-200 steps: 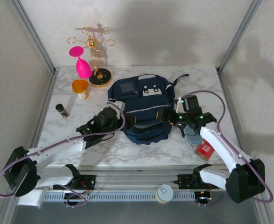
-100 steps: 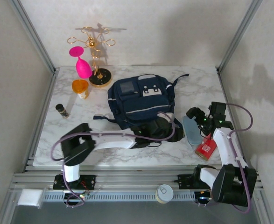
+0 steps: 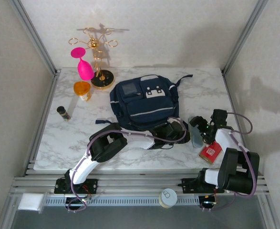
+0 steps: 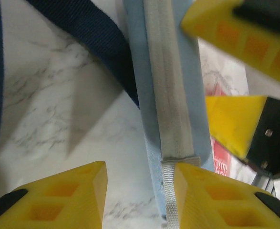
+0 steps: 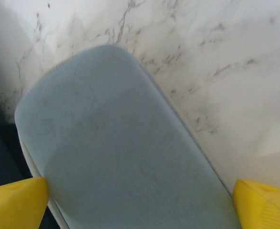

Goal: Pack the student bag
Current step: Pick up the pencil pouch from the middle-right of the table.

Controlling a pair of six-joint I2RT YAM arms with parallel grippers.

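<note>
Left wrist view, pouch zipper [image 4: 167,76], overhead, student bag [image 3: 142,102]

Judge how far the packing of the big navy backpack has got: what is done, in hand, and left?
Done: nothing looks packed; the large navy blue fabric backpack lies on the marble table. In hand: the pale blue fabric zip pouch beside it sits inside the open right gripper, the left gripper open at its zip end. Left: grip the pouch, bag it, perhaps the red packet too.

The left arm [image 3: 132,137] covers the student bag's [image 3: 142,102] near edge.
</note>
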